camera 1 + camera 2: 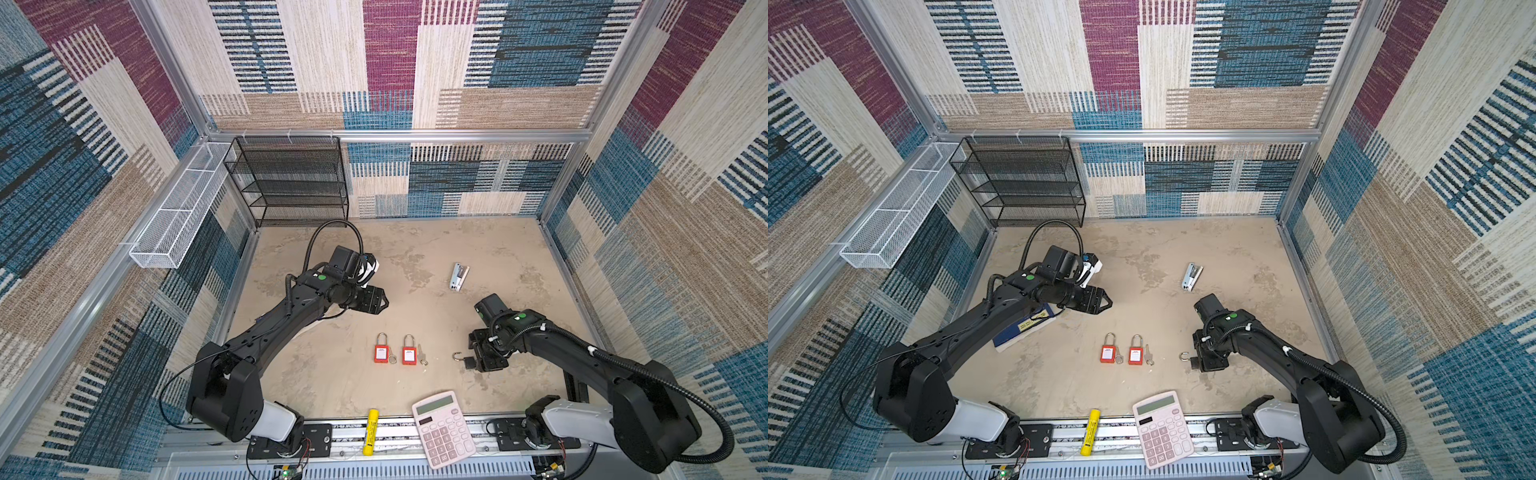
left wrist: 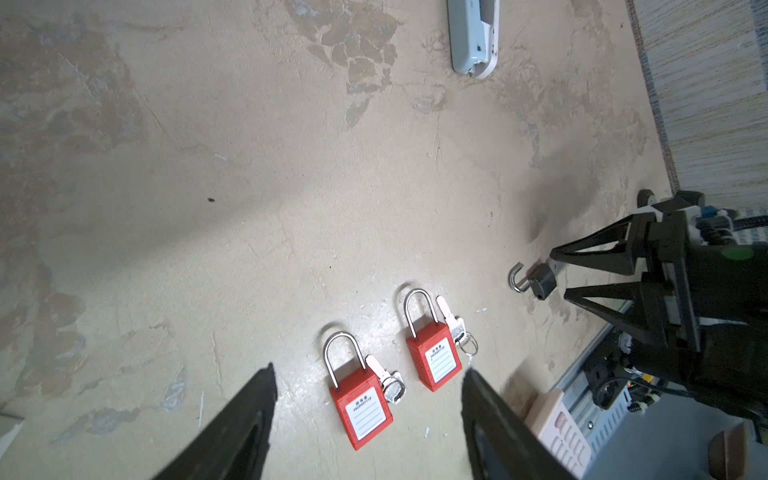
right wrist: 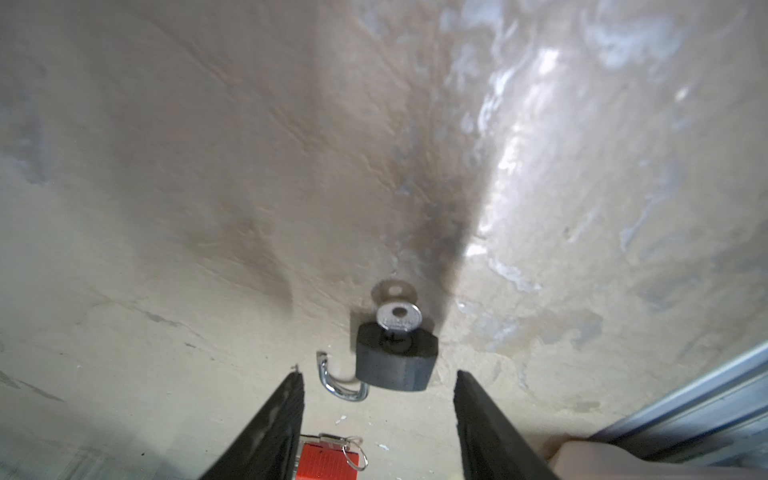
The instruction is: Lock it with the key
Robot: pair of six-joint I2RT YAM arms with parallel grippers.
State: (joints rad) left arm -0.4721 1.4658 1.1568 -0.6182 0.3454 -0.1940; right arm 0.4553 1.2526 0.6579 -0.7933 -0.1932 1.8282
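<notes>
A small black padlock (image 3: pixel 395 368) lies on the beige table with its chrome shackle (image 3: pixel 340 384) swung open and a silver key (image 3: pixel 399 316) standing in its keyhole. It also shows in both top views, padlock (image 1: pixel 468 362) and padlock (image 1: pixel 1193 364). My right gripper (image 3: pixel 379 377) is open, low over the table. Its fingertips (image 2: pixel 559 254) stop just short of the lock body and hold nothing. My left gripper (image 1: pixel 384 304) hangs open and empty farther back on the left, above the table. In its wrist view, left gripper (image 2: pixel 370 370), it looks down on two red padlocks.
Two shut red padlocks (image 1: pixel 380 353) (image 1: pixel 409 355) lie mid-table, each with a key (image 2: pixel 388 380) (image 2: pixel 453 322) beside it. A stapler (image 1: pixel 458 277) lies at the back right. A pink calculator (image 1: pixel 444 428) and a yellow tube (image 1: pixel 370 431) sit at the front edge. A black mesh shelf (image 1: pixel 291 183) stands at the back left.
</notes>
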